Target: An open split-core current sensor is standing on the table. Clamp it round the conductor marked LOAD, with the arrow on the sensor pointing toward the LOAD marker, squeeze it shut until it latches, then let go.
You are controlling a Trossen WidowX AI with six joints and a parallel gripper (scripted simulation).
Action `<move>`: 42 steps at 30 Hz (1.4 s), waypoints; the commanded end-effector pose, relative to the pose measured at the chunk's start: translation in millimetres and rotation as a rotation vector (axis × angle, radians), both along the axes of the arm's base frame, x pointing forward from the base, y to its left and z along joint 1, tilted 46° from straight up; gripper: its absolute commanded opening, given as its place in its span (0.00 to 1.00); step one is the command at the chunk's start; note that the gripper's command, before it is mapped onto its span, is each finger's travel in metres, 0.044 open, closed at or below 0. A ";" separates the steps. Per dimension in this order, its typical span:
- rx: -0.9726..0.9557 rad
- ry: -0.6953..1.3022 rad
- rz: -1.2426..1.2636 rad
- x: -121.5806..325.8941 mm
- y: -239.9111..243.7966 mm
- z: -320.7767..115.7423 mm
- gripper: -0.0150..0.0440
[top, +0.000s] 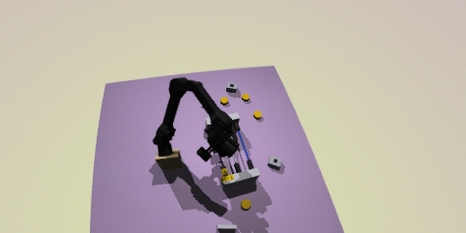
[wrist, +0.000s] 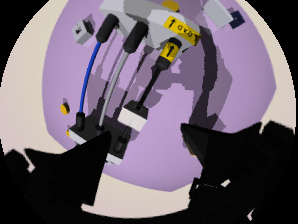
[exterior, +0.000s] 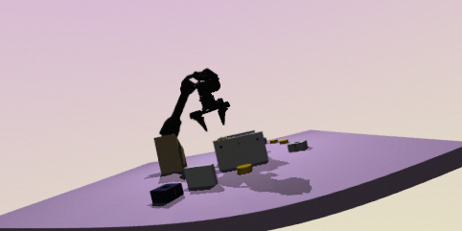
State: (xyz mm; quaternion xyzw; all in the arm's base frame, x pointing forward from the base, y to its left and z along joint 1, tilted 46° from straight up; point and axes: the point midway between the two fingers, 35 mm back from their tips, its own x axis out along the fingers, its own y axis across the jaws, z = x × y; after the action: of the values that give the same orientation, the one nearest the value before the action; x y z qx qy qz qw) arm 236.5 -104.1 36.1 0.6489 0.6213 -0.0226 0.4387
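The sensor (wrist: 133,116), a small white and dark box, sits round the black LOAD conductor (wrist: 149,90) in the wrist view. Its halves look together; the latch and its arrow cannot be made out. The yellow LOAD marker (wrist: 182,31) (top: 227,178) lies on the end block at that conductor's end, with a yellow arrow sleeve (wrist: 170,51) beside it. My gripper (wrist: 146,131) (exterior: 215,127) is wide open and empty, raised above the conductors and clear of the sensor. The arm hides the sensor in the top view.
A blue conductor (wrist: 85,80) (top: 244,145) and a grey conductor (wrist: 115,85) run alongside between the two end blocks. Small grey blocks (top: 232,87) (top: 275,162), several yellow discs (top: 257,114) (top: 246,204), a larger grey block (exterior: 200,177) and a dark block (exterior: 166,195) stand around.
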 end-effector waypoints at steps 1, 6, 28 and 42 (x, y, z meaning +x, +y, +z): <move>0.011 -0.417 0.152 -20.5 -2.8 -17.7 1.00; -0.050 -0.774 0.230 -35.0 -5.6 -28.6 1.00; -0.566 -1.654 0.326 -68.0 -8.3 -47.8 1.00; -0.416 -1.482 0.332 -61.1 -12.1 -45.1 1.00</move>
State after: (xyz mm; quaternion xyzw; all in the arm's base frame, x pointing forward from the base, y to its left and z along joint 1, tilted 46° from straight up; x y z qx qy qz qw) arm 175.7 -116.4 -8.6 0.2978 0.2363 0.3649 0.8499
